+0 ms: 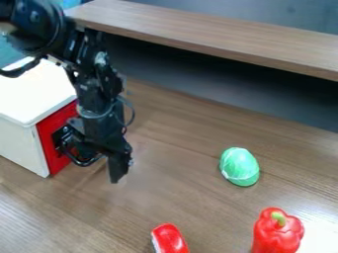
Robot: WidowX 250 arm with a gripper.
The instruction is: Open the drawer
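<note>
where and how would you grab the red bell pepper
Grip the red bell pepper across its body, below the green stem, coming down from above. It appears to stand upright with the stem on top, so its bulging sides should give the hold; the stem looks too stubby to trust.

The pincer (109, 164) hangs over the tabletop (172, 170), just beside the drawer front (54, 132). That front is on the side of the cabinet (29, 106) facing the pincer, with the cabinet to the pincer's left. Behind the pincer, a shelf (218, 29) runs off to the right. A toy (239, 167) lies well to its right. Before it and rightward are an item (170, 239), then farther right a pepper (277, 233), both on the tabletop.
</note>
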